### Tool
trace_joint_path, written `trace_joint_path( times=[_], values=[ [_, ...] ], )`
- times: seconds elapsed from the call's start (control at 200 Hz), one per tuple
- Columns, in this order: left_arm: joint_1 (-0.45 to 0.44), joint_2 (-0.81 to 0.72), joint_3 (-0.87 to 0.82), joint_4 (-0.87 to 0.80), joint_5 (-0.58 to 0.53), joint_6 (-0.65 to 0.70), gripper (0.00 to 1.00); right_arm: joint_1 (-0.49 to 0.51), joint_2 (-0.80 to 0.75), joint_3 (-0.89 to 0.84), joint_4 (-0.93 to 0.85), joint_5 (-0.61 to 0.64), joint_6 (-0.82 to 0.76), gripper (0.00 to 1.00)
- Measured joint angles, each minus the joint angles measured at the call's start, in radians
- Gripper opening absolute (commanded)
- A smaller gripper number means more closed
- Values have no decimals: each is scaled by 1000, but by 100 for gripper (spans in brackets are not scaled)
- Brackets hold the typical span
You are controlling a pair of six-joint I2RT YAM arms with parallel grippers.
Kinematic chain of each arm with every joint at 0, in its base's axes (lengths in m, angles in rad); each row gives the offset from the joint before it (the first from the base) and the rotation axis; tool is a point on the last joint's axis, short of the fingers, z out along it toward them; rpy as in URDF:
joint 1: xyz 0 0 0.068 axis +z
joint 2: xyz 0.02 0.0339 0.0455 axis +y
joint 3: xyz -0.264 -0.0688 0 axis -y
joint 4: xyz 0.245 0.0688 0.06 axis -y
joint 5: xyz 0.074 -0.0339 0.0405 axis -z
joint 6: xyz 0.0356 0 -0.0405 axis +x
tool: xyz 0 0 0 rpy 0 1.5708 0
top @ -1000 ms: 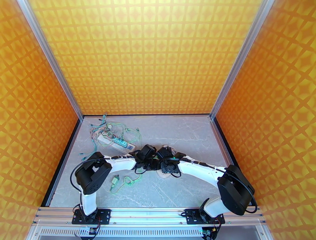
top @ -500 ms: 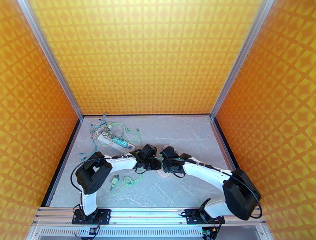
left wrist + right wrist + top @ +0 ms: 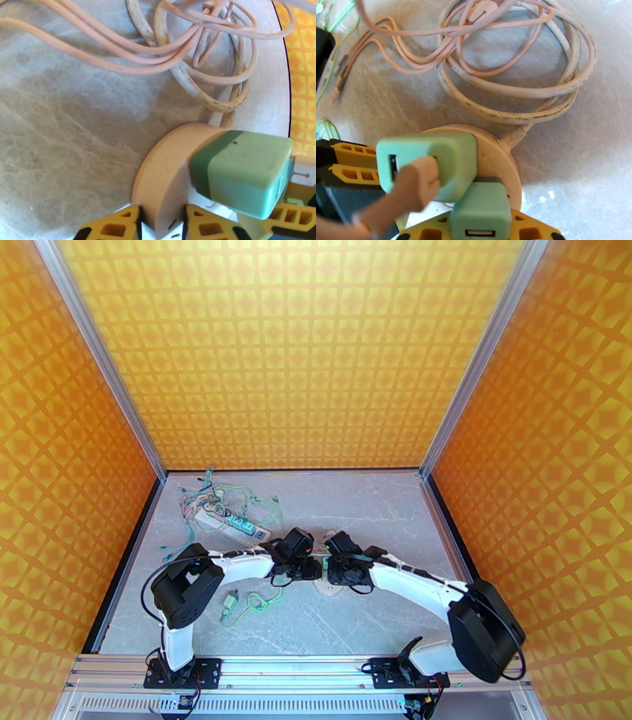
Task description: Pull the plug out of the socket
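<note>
Grey marble tabletop (image 3: 379, 508) inside orange patterned walls (image 3: 292, 350); left hand (image 3: 161, 227) clasps the socket (image 3: 166, 173); right hand (image 3: 480, 232) seemingly grips a plug (image 3: 482, 207).

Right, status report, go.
Left gripper clamped on round socket. Right gripper closed on green USB charger, plugged in. Second charger alongside, cable attached.

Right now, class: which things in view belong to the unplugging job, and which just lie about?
Job: round beige socket, pale green cube plug, left gripper, right gripper.
Lying about: white power strip, tangled green wires, loose green plug on cable.
</note>
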Motion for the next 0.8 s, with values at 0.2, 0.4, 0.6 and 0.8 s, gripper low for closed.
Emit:
trace_joint_path(
  times=[0.2, 0.4, 0.6, 0.8],
  values=[
    [0, 1, 6, -11, -1, 4, 28, 75, 80, 80, -85, 118, -5, 16],
    [0, 1, 8, -18, -4, 4, 27, 91, 97, 94, -96, 149, -1, 15],
    [0, 1, 8, -18, -4, 5, 26, 90, 90, 89, -92, 149, 2, 14],
    [0, 1, 8, -18, -4, 8, 23, 42, 35, 35, -34, 78, 2, 15]
  ],
)
